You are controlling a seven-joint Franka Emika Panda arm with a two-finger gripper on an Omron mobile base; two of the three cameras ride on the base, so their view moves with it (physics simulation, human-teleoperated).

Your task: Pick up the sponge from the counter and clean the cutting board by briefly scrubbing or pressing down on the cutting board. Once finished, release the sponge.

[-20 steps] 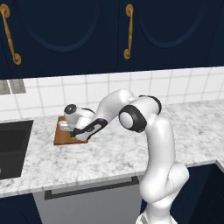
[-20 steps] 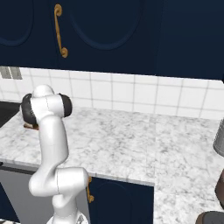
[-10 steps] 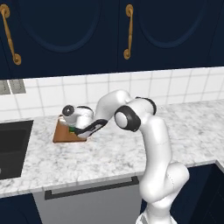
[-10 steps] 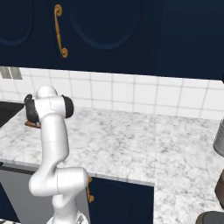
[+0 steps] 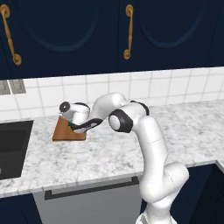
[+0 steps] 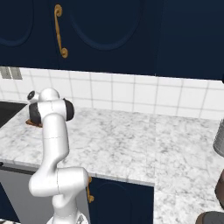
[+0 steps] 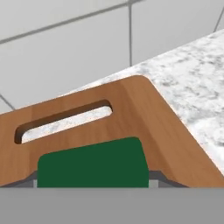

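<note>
On the white marble desk [image 5: 109, 153], near the tiled wall [image 5: 170, 87] and just beside the black sink [image 5: 11, 148], lies the brown cutting board [image 5: 65, 133]. From the left base view the arm reaches far to the left, and the pincer [image 5: 72, 126] hangs low over the board; a small bit of dark green shows under the hand. This view does not show if the fingers are closed.

The hand view gives what the left base view cannot. Its picture shows the sponge [image 7: 92, 165] with the dark green top lying on the cutting board [image 7: 166, 131], close below the handle slot [image 7: 63, 120]. The two grey finger tips [image 7: 154, 179] stand at the two sides of the sponge and touch it, so the pincer is gripping the sponge. The yellow foam under the green top is hidden, and the lower edge of the sponge is cut off.

From the right base view, the arm itself covers almost everything: only a thin brown edge of the board [image 6: 33, 124] appears behind the dark joint. The sponge and the fingers are hidden there.
</note>
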